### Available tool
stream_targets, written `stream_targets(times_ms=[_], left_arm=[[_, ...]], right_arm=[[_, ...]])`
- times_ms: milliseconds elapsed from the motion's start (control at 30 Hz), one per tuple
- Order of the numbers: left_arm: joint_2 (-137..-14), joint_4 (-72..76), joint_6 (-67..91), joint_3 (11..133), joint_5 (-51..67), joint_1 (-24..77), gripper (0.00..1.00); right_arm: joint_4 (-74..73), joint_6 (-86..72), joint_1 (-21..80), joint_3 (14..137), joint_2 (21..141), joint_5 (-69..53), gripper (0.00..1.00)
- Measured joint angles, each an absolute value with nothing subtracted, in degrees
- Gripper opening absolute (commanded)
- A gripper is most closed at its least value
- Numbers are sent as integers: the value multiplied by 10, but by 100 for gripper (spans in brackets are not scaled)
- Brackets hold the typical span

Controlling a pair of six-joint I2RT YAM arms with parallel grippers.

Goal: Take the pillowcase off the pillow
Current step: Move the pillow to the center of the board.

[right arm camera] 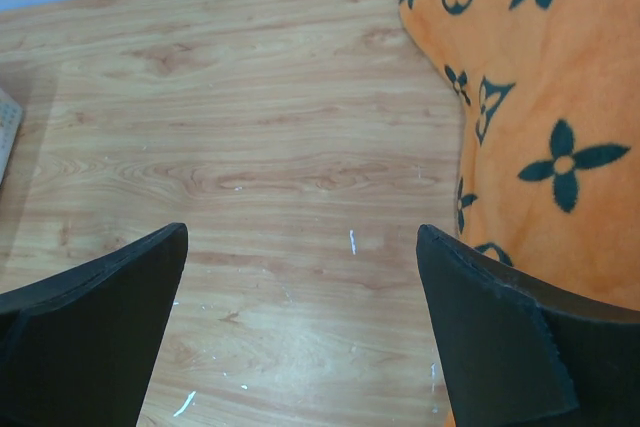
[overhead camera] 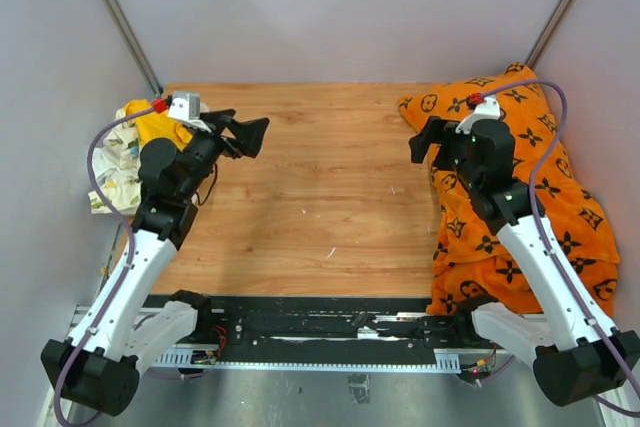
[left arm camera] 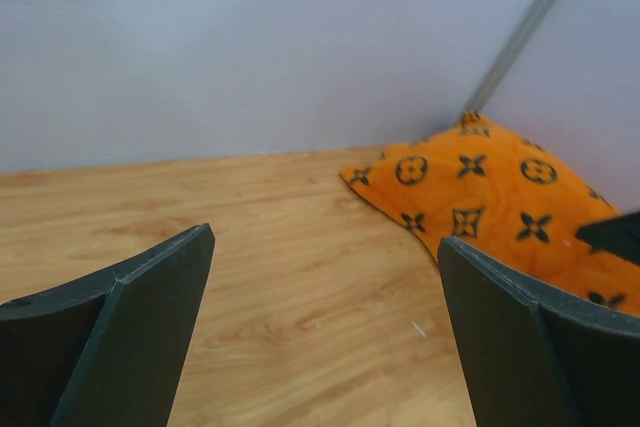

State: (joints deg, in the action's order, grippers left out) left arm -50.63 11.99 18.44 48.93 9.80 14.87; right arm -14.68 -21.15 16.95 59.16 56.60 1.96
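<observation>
The orange pillowcase [overhead camera: 585, 222] lies puffed up along the right side of the wooden tabletop [overhead camera: 320, 207], partly under the right arm. The left claw [overhead camera: 256, 137] and the right claw [overhead camera: 420, 142] both have their fingers wide apart and hold nothing.

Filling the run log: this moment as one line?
left gripper open, empty | right gripper open, empty | orange black-flowered fabric pillowcase ungripped, right side of wooden table | removal not started
</observation>
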Motion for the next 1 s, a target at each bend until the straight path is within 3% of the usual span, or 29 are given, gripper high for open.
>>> stream_targets(times_ms=[67, 200, 400, 600, 633, 767, 833, 867, 933, 967, 1000], left_arm=[[-521, 111, 182, 503, 134, 149, 99], [-558, 110, 156, 542, 319, 150, 99], [-528, 96, 69, 528, 508, 173, 99], [-517, 67, 81, 542, 416, 178, 99], [-541, 50, 97, 566, 373, 180, 95], [-690, -39, 150, 701, 202, 180, 64], [-795, -106, 168, 784, 116, 179, 75], [-833, -128, 172, 806, 88, 178, 94], [-898, -177, 180, 821, 39, 178, 99], [-920, -202, 185, 819, 19, 179, 99], [-932, -219, 188, 815, 9, 180, 99]], right_arm=[[-157, -224, 170, 592, 578, 31, 98], [-174, -225, 170, 598, 606, 45, 98], [-259, -229, 152, 703, 691, 177, 98], [-288, -241, 64, 722, 747, 277, 98], [-292, -242, 52, 730, 771, 295, 98], [-314, -243, 35, 780, 874, 347, 100], [-326, -242, 35, 804, 925, 364, 86], [-332, -242, 35, 810, 942, 368, 72], [-344, -240, 35, 817, 962, 365, 34], [-349, -236, 36, 819, 964, 360, 20], [-349, -229, 39, 820, 963, 351, 12]])
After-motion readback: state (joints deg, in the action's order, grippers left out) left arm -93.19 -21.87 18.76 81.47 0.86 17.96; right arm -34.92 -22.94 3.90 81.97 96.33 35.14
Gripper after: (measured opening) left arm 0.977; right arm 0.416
